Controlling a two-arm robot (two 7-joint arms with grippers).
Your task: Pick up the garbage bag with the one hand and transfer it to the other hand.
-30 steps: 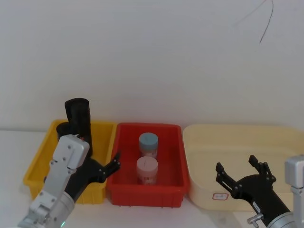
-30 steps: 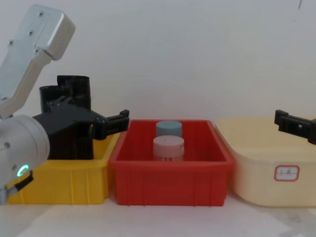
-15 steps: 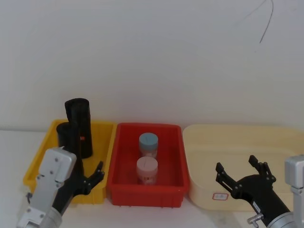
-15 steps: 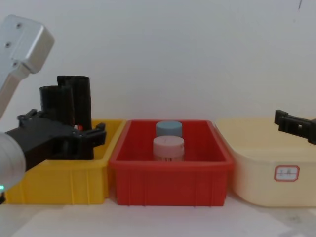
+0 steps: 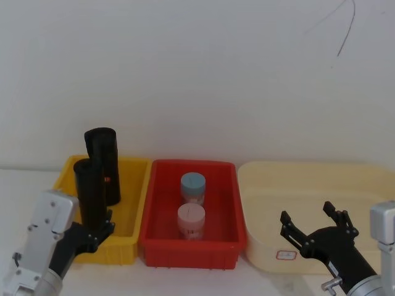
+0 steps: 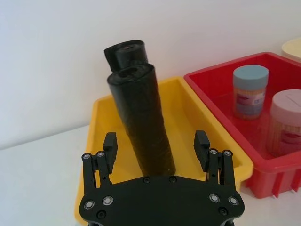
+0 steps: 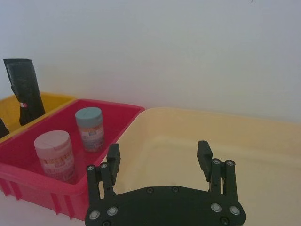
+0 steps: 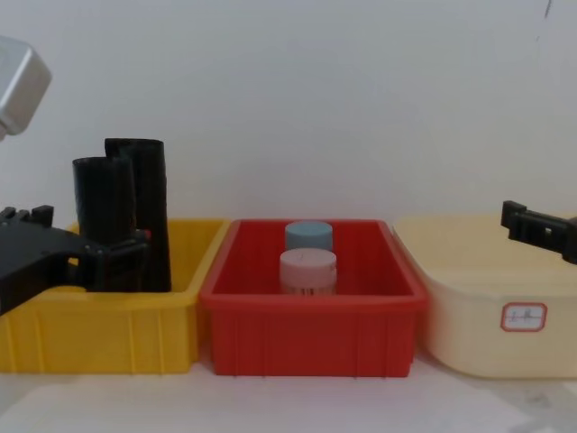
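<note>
head: garbage bag stood upright in yellow bin, near-left of taller labelled roll; left gripper sat at bin's near wall.
left wrist: fingers were apart, bag lined up ahead, ungripped.
right wrist: right gripper fingers were apart over cream tub.
chest: rolls stood close; risk judged: far finger snagging taller roll, toppling both.

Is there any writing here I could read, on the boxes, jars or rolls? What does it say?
No text here can be read.
Cream bin: a red-framed white label, its marks too small to read.
Blue-lidded jar and pink-lidded jar: printed bands, too blurred to read.
Taller black roll: a small red-and-white band, no legible letters.
</note>
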